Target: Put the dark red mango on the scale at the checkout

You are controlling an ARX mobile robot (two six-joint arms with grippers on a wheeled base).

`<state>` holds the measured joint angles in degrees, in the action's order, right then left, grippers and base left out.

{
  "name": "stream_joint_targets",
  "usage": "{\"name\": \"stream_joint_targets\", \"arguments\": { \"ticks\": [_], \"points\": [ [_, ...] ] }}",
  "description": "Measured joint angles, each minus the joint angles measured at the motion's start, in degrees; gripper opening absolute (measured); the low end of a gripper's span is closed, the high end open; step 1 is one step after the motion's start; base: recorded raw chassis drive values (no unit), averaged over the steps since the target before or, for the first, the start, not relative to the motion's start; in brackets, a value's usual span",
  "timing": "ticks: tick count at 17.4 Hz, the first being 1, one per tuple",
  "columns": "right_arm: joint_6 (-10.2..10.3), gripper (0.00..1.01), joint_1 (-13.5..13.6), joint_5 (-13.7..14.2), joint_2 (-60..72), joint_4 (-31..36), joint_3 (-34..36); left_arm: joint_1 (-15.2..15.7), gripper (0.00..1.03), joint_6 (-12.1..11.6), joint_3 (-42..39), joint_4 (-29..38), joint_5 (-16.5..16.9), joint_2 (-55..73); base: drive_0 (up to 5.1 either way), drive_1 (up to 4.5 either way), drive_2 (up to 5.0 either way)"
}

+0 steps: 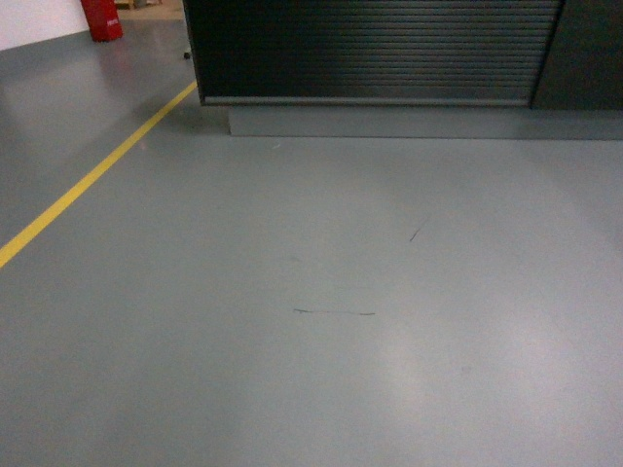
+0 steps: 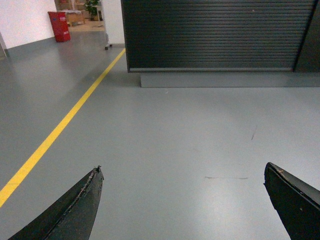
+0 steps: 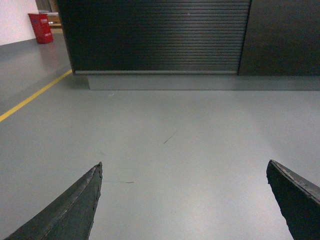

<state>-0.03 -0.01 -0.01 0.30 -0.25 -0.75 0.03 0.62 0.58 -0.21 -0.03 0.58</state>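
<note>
Checkout (image 1: 375, 49) stands at 12 o'clock across bare grey floor (image 1: 321, 292): ribbed dark front, grey plinth (image 1: 419, 122) beneath; its top is out of frame. Mango and scale in none of the views. Left gripper (image 2: 182, 200) held low and level, pointing at the counter, black fingers (image 2: 75, 210) spread wide with nothing between them; checkout well ahead at its 12 o'clock. Right gripper (image 3: 182, 200) same pose, fingers (image 3: 70, 210) wide apart, empty, counter front at 12, a plain dark panel (image 3: 285, 37) at 1 o'clock. Yellow floor line (image 1: 88, 185) runs from 8 toward 11 o'clock; red box (image 1: 101, 19) far off at 11. Thin dark scuffs (image 1: 334, 312) on the floor between grippers and counter.
</note>
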Motion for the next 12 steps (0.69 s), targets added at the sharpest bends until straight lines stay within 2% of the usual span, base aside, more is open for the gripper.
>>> {"name": "stream_joint_targets", "arguments": {
  "ticks": [12],
  "points": [
    [0.0,0.98,0.0,0.0,0.0,-0.11,0.0,0.0,0.98,0.0,0.0,0.0,0.0,0.0,0.1,3.72,-3.6]
  ]
}}
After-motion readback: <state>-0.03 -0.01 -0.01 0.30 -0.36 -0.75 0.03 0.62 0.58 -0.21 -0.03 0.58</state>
